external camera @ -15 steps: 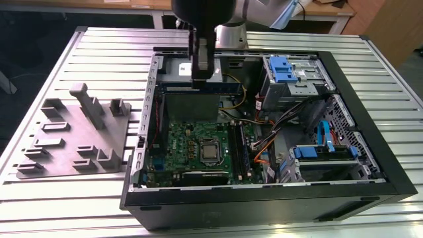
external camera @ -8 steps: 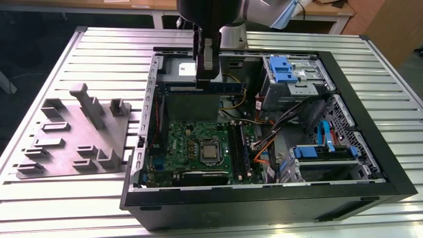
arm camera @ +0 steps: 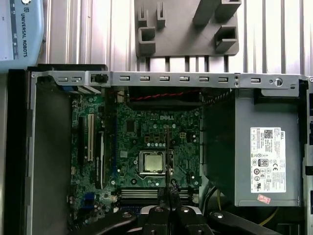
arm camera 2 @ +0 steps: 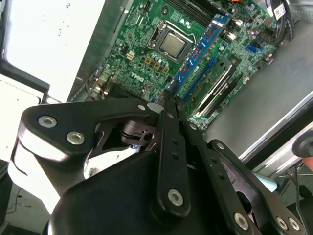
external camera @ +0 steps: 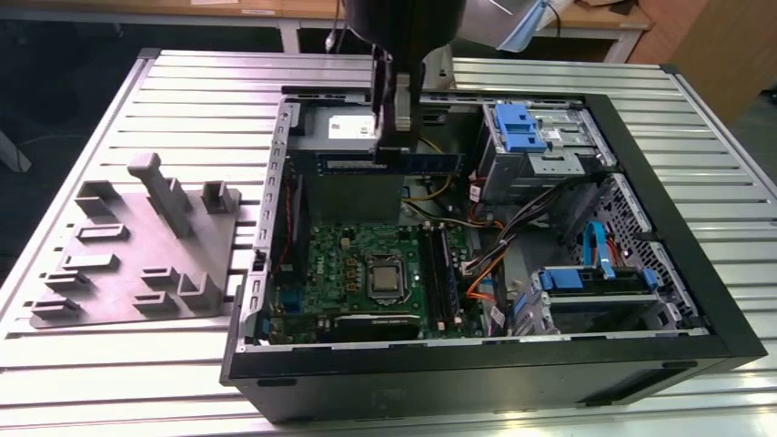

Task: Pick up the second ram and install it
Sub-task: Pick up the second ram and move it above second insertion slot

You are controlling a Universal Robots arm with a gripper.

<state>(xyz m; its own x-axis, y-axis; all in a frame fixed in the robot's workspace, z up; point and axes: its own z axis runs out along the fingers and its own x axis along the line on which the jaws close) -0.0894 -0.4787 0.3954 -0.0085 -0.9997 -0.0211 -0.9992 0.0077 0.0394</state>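
Note:
The second ram (external camera: pixel 431 162) is a long thin blue-green stick held level above the open computer case (external camera: pixel 680 273), and my gripper (external camera: pixel 395 150) is shut on it near its middle. In the second wrist view the second ram (arm camera 2: pixel 200 49) runs out from my gripper (arm camera 2: pixel 165 100) over the green motherboard (arm camera 2: pixel 146 44), beside a slot strip holding a green stick (arm camera 2: pixel 215 81). In the first wrist view the second ram (arm camera: pixel 168 147) shows edge-on as a thin line over the processor (arm camera: pixel 152 161), rising from my gripper (arm camera: pixel 169 193).
The grey power supply (arm camera: pixel 266 147) fills one end of the case. Drive cages with blue parts (external camera: pixel 534 137) (external camera: pixel 595 282) and orange and black cables (external camera: pixel 486 264) crowd the exterior view's right. A grey fixture plate (external camera: pixel 134 246) lies on the ribbed table at that view's left.

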